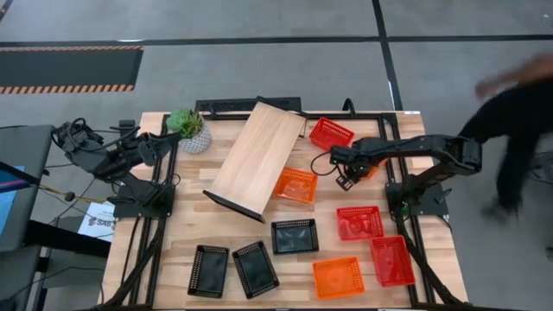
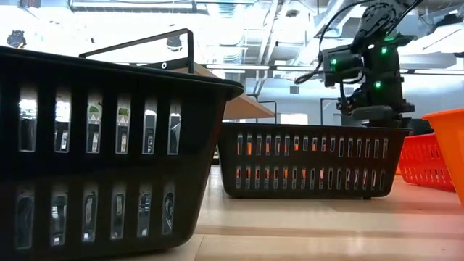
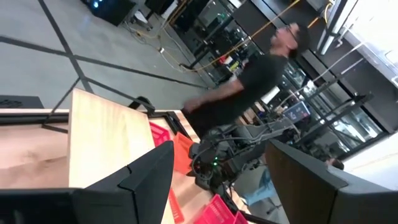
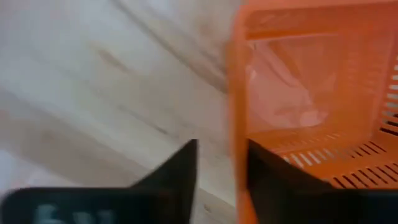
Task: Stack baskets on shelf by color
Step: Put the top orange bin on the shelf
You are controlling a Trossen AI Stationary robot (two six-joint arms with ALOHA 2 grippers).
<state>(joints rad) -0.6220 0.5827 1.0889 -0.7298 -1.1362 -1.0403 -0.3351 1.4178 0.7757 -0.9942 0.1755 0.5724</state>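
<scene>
Nearest the front edge of the table [image 1: 432, 250] lie two black baskets [image 1: 208, 270] side by side, an orange basket [image 1: 338, 276] and a red basket [image 1: 392, 260]. A little farther back sit a third black basket [image 1: 295, 236] and a second red basket [image 1: 359, 223]. Beyond them the shelf [image 1: 257, 159] lies slantwise across the middle of the table, with another orange basket [image 1: 295, 185] just beside its right edge. The right gripper [image 1: 346, 179] reaches in over a third orange basket [image 4: 311, 93], its jaws narrowed astride that basket's near wall, one finger outside and one inside. A third red basket [image 1: 331, 133] lies toward the far edge, and a small potted plant [image 1: 188, 128] stands at the far left. The left gripper [image 3: 217, 180] waits raised at the far left of the table, jaws wide and holding nothing. A person [image 1: 518, 121] moves beside the table's far right corner.
</scene>
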